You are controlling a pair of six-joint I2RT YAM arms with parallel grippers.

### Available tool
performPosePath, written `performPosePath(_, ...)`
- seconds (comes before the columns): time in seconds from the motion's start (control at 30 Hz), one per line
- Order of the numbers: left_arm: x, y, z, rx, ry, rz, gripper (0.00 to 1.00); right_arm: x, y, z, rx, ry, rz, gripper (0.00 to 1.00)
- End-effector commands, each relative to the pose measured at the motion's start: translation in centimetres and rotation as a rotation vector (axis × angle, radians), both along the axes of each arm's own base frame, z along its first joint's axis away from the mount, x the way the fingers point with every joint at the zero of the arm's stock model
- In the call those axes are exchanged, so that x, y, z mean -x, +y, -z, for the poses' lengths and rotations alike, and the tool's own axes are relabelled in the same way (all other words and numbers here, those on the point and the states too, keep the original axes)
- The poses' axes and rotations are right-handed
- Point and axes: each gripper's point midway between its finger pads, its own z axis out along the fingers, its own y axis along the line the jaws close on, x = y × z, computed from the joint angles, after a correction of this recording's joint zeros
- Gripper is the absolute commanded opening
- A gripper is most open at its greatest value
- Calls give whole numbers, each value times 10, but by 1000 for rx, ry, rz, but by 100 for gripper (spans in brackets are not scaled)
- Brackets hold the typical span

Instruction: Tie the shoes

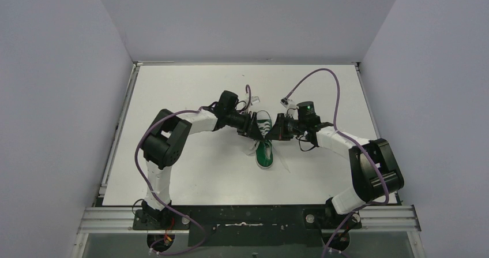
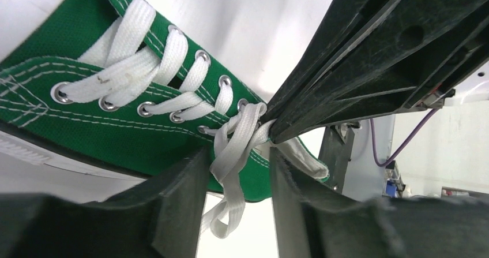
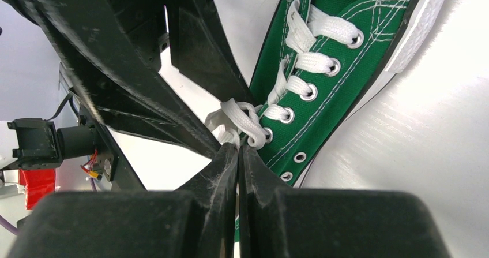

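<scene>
Nearest to my right wrist camera were the two fingers of my right gripper [image 3: 237,148], pressed flat together. At their tips they seemed to pinch one strand of the white laces [image 3: 235,118], close beside the last laced eyelet; the two eyelets after it were empty. On the other side, the fingers of my left gripper [image 2: 237,160] stood apart, and the loose strands hung down through the gap without being squeezed, so this gripper held nothing. A little farther lay the green sneaker [image 1: 264,145], on the white table [image 1: 190,171] about in the middle, directly between my two grippers, which almost touched each other above its lacing. I judged that the step in hand was to take both strands for the first crossing of the knot. To do it well, my left fingers needed to close on one strand only, low and near the eyelet, before any pulling. Then both sides should pull slowly and with equal force, because the small sneaker was light and could easily slide or tip.
</scene>
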Motion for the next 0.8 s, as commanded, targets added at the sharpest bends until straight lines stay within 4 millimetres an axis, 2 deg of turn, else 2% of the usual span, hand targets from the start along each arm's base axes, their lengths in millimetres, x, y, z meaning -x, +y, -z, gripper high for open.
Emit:
performPosePath(0.0,-6,-4,-22,19,-106,37,34,-14,12,-21,-40,-90,-5,0)
performPosePath(0.07,-7,-4,-23,22,-111,38,28,-11,13,-20,-31,-86,-24,2)
performPosePath(0.13,-7,-3,-22,9,-108,38,19,-9,11,-22,-21,-76,-30,11)
performPosePath(0.23,-10,-2,-22,-3,-109,30,11,-7,-1,-36,-1,-83,-18,26)
performPosePath(0.3,-12,-2,-25,1,-111,28,9,-12,-9,-48,32,-119,-20,32)
performPosePath(0.43,-13,-3,-33,18,-124,29,6,-22,-12,-47,111,-159,-111,32)
performPosePath(0.6,-13,-2,-38,34,-116,35,6,-32,-1,-46,134,-235,-221,27)
performPosePath(0.77,-15,2,-41,46,-105,27,6,-31,11,-39,125,-238,-303,27)
